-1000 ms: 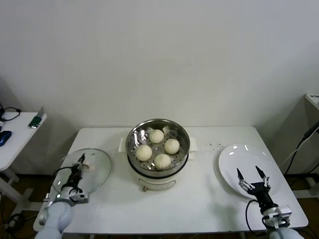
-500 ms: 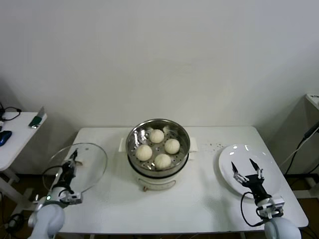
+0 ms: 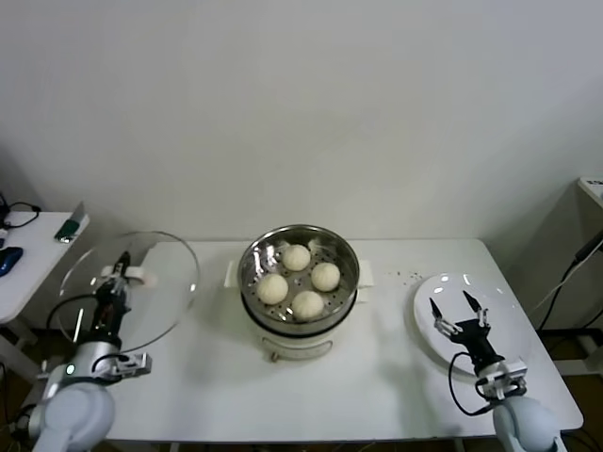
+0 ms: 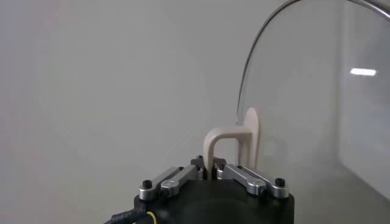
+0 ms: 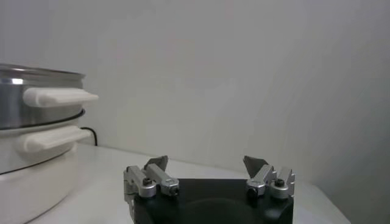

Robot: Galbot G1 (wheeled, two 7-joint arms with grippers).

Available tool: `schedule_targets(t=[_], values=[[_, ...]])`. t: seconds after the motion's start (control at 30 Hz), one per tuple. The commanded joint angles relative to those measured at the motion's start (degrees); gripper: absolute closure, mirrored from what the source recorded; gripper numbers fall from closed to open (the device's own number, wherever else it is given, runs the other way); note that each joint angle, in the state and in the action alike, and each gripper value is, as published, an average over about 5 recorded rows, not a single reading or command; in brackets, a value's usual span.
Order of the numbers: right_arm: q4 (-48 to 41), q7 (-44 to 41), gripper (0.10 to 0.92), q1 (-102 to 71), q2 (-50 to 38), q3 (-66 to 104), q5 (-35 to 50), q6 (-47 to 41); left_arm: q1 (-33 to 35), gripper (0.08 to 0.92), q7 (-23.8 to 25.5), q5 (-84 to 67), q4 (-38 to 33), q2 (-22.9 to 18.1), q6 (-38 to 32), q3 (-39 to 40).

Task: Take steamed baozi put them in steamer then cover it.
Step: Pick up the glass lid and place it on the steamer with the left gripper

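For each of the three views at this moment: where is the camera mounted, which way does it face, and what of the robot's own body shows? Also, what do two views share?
Head view: on the head, looking forward and down at the table; shows both arms, left gripper holding the cover, right gripper open over the plate.
Left wrist view: on the left wrist, facing the wall; shows the left gripper shut on the cover's handle.
Right wrist view: on the right wrist, facing the wall; shows the open right gripper.
Shared: the steamer appears in head and right wrist views.
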Motion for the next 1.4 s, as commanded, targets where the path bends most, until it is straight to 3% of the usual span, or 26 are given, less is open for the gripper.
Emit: schedule_targets(t=[0.03,0.13,0.23,0.5,0.63,0.77,1.13,1.4], values=[[-1.9,0.2,0.203,2.7,0.0,-1.5,-0.8,0.1,-3.7,0.846,3.0,-11.2,-13.8,14.7,19.6,13.9],[-2.7,0.4,0.203,3.7,0.4,-2.2,-1.1,0.1,-8.4,0.846,4.3,-12.6,-13.7,16.6,23.9,21.2],[-3.7,0.4,0.203,4.8,0.9,-2.6,-1.5,0.2,-14.8,0.846,5.6,-12.1,-12.5,15.8,27.8,29.8],[-4.9,0.2,0.203,5.5,1.7,-2.0,-2.1,0.9,-28.8,0.846,16.3,1.1,-4.9,2.9,32.0,43.3],[-5.3,0.1,0.203,5.3,1.5,-1.3,-2.2,1.2,-31.8,0.846,22.3,7.0,-1.1,-2.3,32.0,45.5],[-5.6,0.0,0.203,5.1,1.3,-0.7,-2.1,1.4,-33.1,0.846,24.1,11.1,2.2,-6.1,32.0,46.2],[-5.9,-0.1,0.203,4.6,1.3,0.7,-2.0,1.7,-35.6,0.846,23.6,15.0,8.7,-16.8,32.0,46.8],[-6.1,-0.2,0.203,4.3,0.2,1.4,-1.7,1.9,-35.1,0.846,22.9,15.4,11.5,-20.2,32.0,48.0]])
